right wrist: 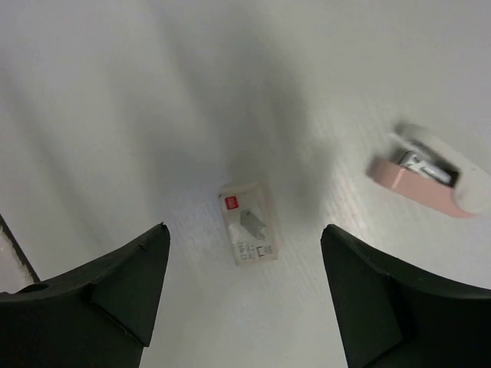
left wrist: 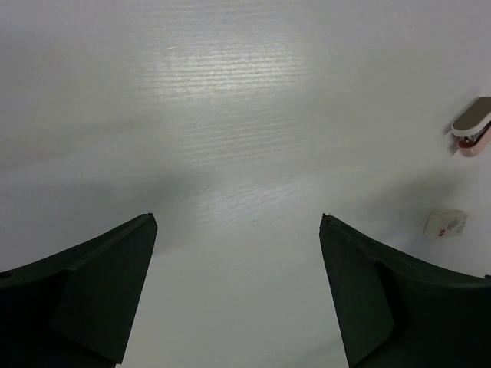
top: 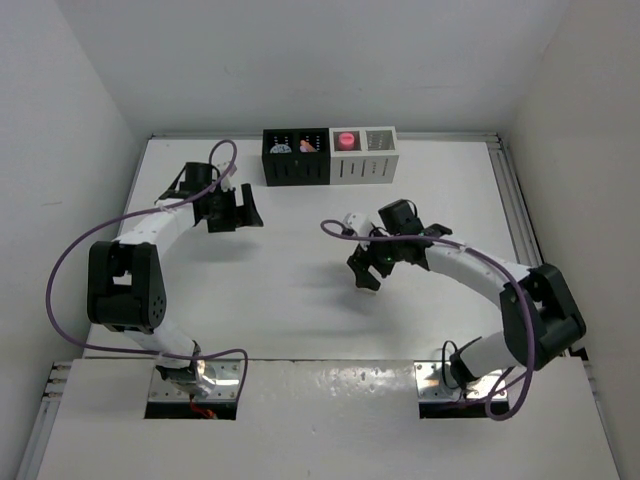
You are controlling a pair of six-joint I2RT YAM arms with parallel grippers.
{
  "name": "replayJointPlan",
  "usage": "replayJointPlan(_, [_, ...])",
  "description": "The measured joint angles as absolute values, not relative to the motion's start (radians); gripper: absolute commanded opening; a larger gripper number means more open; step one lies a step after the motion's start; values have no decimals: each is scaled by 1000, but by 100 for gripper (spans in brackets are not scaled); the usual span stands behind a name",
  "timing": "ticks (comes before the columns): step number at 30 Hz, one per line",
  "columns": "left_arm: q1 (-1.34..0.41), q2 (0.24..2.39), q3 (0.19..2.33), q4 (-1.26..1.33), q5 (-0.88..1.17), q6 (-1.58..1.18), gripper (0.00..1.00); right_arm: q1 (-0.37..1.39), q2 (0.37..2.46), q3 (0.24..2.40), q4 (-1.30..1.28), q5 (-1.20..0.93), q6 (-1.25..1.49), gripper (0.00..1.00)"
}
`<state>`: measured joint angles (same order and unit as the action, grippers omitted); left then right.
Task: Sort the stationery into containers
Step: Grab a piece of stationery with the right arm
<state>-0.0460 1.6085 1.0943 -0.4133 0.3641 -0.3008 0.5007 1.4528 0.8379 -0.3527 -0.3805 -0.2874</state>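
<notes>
The black organizer [top: 295, 170] and the white organizer [top: 364, 168] stand side by side at the table's back. The black one holds a blue-white tape roll [top: 281, 146] and a pinkish item [top: 308, 145]. The white one holds the hot-pink tube [top: 346, 139]. A small white eraser block [right wrist: 248, 223] with a red mark lies on the table straight ahead of my open right gripper [right wrist: 242, 226], just beyond its tips. A pale pink-and-white stapler lies to its right. My left gripper [left wrist: 238, 218] is open and empty over bare table; the eraser [left wrist: 445, 223] and the stapler show at the far right of its view.
The right arm [top: 470, 265] covers the eraser and the stapler in the top view. The right gripper [top: 366, 274] is mid-table, the left gripper [top: 238, 222] at the left, in front of the black organizer. White walls close in the table.
</notes>
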Motion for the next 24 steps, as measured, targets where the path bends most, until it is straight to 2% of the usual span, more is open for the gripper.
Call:
replayJointPlan(15, [-44, 1610, 1137, -432, 401, -300, 94, 538, 1573, 767, -356, -373, -472, 54])
replayJointPlan(20, [-43, 1621, 1137, -431, 403, -300, 94, 553, 1592, 746, -319, -343, -497, 51])
replayJointPlan(24, [-39, 1639, 1137, -432, 410, -300, 94, 568, 1609, 744, -286, -302, -508, 38])
